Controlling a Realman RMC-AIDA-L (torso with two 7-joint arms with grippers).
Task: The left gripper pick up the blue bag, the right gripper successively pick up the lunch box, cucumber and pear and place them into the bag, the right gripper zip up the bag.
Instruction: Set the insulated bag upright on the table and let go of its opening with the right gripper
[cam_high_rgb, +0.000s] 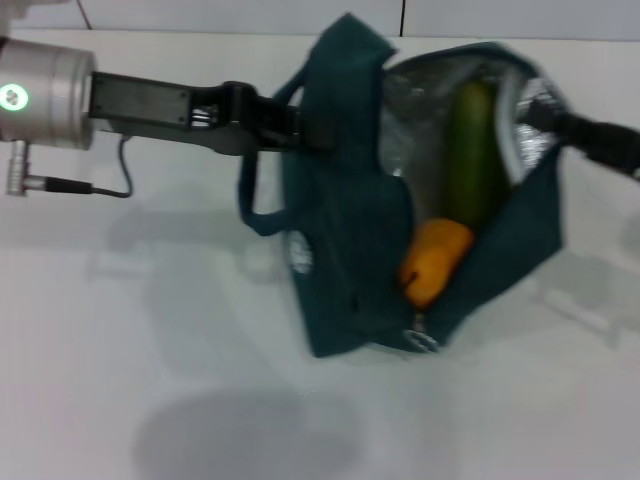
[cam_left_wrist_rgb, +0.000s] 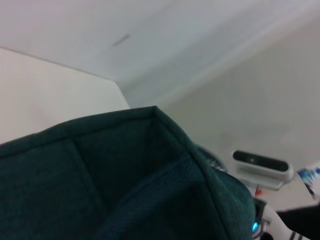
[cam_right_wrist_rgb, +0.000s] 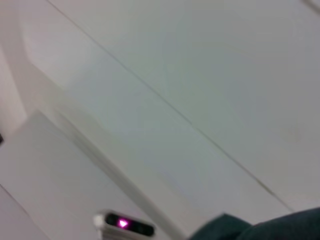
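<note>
Lunch box hidden inside the blue bag (cam_high_rgb: 350, 230), only cucumber (cam_high_rgb: 470, 150) and pear (cam_high_rgb: 433, 260) showing through its open mouth above mid tabletop (cam_high_rgb: 150, 350). Left pincer (cam_high_rgb: 300, 128) reaching level from the left, clamped on the bag's far-left handle; right pincer (cam_high_rgb: 545, 118) mostly cut off at the right rim, pinching the bag's right edge. Wrist views offering teal fabric, wall, table and parts of the robot.

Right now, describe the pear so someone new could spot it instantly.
Find the blue bag held open above the white table. Inside its silver-lined mouth, the pear sits below the cucumber, near the zipper end. It is the only orange-yellow, rounded item there.
</note>
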